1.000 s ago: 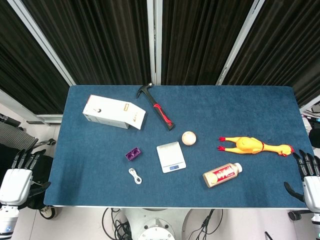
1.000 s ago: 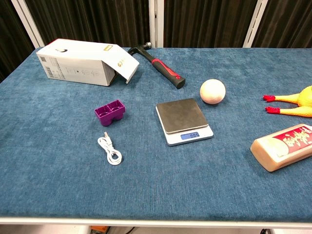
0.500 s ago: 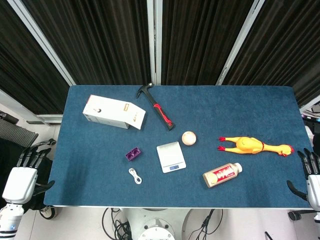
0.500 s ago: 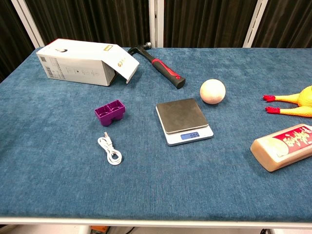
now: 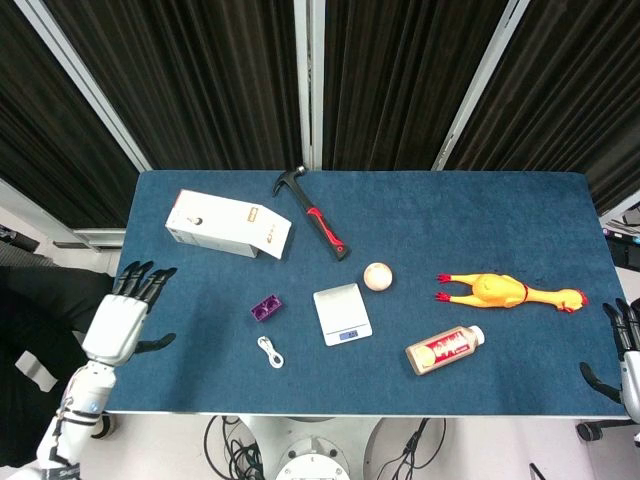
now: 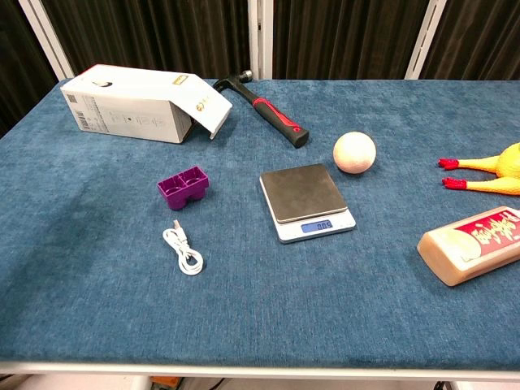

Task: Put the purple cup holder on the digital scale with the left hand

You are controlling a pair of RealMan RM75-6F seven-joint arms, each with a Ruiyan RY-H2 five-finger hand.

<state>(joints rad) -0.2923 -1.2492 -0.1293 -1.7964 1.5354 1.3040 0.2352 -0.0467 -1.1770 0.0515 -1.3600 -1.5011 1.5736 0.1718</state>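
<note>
The left hand (image 5: 118,322) hangs at the table's (image 5: 180,380) left edge, fingers (image 5: 140,283) spread and holding nothing. Well beyond the fingertips, toward the table's middle, sits the purple cup holder (image 5: 266,308), with the digital scale (image 5: 341,313) just past it. A good approach comes over the holder from above, clear of the white cable (image 5: 270,351), pinching across its short sides.

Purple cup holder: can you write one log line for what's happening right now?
left hand: open, over table's left edge | purple cup holder: on table, untouched | digital scale: bare | right hand: off table's right edge, open
</note>
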